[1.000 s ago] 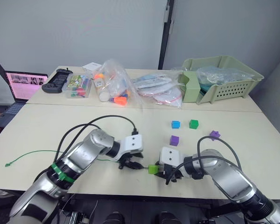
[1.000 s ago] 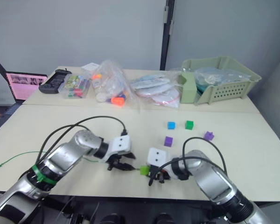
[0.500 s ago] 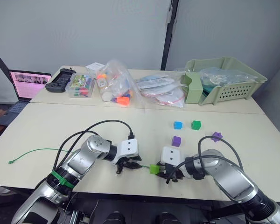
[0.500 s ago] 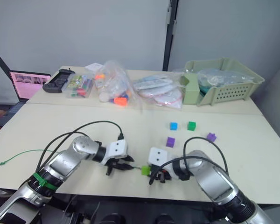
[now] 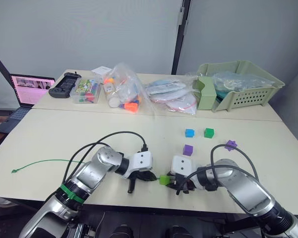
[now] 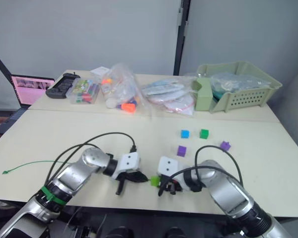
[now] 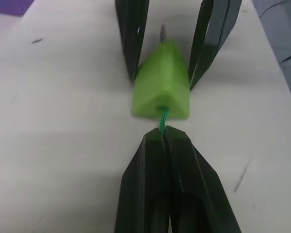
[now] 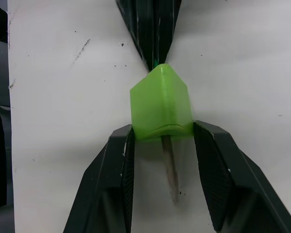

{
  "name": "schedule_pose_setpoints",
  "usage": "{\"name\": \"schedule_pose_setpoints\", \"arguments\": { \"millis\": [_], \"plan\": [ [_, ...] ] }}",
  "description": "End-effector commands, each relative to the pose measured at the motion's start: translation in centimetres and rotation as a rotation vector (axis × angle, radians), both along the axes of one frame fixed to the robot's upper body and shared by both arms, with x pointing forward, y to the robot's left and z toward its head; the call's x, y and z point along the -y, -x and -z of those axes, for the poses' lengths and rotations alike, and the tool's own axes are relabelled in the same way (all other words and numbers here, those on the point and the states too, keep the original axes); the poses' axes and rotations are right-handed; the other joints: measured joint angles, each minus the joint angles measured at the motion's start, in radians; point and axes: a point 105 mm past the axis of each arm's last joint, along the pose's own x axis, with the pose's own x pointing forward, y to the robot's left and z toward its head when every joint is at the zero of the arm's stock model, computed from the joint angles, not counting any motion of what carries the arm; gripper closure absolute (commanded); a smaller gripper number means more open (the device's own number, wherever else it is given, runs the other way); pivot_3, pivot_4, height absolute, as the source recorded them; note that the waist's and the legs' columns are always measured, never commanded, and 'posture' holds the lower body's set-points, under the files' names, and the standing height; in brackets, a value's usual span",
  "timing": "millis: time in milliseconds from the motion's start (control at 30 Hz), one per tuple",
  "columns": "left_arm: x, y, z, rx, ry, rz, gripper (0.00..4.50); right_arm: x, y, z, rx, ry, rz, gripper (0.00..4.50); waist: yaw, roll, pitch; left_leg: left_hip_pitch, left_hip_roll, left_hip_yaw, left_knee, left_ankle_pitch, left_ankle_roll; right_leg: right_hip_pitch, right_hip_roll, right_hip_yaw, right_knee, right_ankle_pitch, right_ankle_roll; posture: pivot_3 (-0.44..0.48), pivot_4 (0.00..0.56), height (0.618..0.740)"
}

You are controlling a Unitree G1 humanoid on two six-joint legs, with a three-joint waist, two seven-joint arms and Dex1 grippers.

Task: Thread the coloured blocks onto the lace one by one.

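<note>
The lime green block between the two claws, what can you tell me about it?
The lime green block is a small, smooth plastic cube on the pale table, near its front edge. The right gripper clamps its sides. The green lace runs through its hole, pinched by the left gripper, and the tan tip sticks out the far side.

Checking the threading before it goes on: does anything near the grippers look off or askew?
Nothing stands out. The right gripper clamps the lime green block, the lace enters it from the shut left gripper, and its tan tip pokes out the far side.
</note>
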Motion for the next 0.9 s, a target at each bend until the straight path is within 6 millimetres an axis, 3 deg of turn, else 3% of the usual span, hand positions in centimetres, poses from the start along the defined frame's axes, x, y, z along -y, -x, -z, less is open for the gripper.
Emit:
{"name": "schedule_pose_setpoints", "arguments": {
  "millis": [33, 300, 400, 467, 667, 700, 900],
  "plan": [
    [1.0, -0.2, -0.2, 0.017, 0.009, 0.004, 4.46, -0.5, 0.4, 0.6, -0.030, -0.001, -0.013, 3.19, 0.000, 0.000, 0.000, 0.000, 0.000, 0.000, 0.000, 0.000, 0.000, 0.000, 0.000, 0.000, 0.000, 0.000, 0.000, 0.000, 0.150, 0.740],
    [0.0, -0.4, -0.2, -0.018, -0.034, -0.035, 4.46, -0.6, 0.3, 0.6, -0.033, -0.003, -0.012, 3.19, -0.001, 0.000, 0.000, 0.002, 0.000, 0.000, 0.000, 0.000, 0.000, 0.002, 0.000, 0.000, 0.000, 0.000, 0.000, 0.000, 0.150, 0.740],
    [-0.2, 0.0, -1.3, -0.060, -0.004, -0.018, 3.73, -0.8, 0.2, -0.1, -0.022, -0.046, 0.003, 3.19, -0.002, 0.000, 0.000, 0.002, 0.000, 0.000, 0.000, 0.000, 0.000, 0.002, 0.000, 0.000, 0.000, 0.000, 0.000, 0.000, 0.150, 0.740],
    [-0.5, 0.3, -1.9, -0.060, -0.015, -0.002, 3.08, -0.9, 0.1, -1.1, 0.003, -0.091, 0.021, 2.18, -0.005, 0.000, 0.000, 0.001, 0.000, 0.000, 0.000, 0.000, 0.000, 0.001, 0.000, 0.000, 0.000, 0.000, 0.000, 0.000, 0.150, 0.740],
    [0.2, 0.1, -2.6, 0.006, -0.063, 0.005, 1.06, 0.9, 1.0, -3.4, 0.038, -0.151, 0.043, 0.11, 0.005, 0.000, 0.000, -0.009, 0.000, -0.001, 0.000, 0.000, 0.000, -0.009, 0.000, 0.000, 0.001, 0.000, 0.000, 0.000, 0.150, 0.740],
    [0.6, 0.2, -2.6, 0.006, -0.062, 0.008, 0.76, 1.3, 1.3, -3.7, 0.037, -0.157, 0.041, 0.00, 0.007, 0.000, 0.000, -0.011, -0.001, -0.002, 0.001, 0.000, 0.000, -0.009, -0.001, 0.000, 0.001, 0.000, 0.000, 0.000, 0.150, 0.740],
    [2.6, -0.3, -1.2, 0.014, -0.085, -0.024, 0.76, 3.4, 1.6, -3.0, 0.024, -0.115, 0.061, 0.00, 0.007, 0.000, 0.000, -0.012, -0.003, -0.001, 0.002, 0.000, 0.000, -0.009, -0.002, 0.000, 0.000, 0.000, 0.001, 0.000, 0.150, 0.740]
  ]
}}
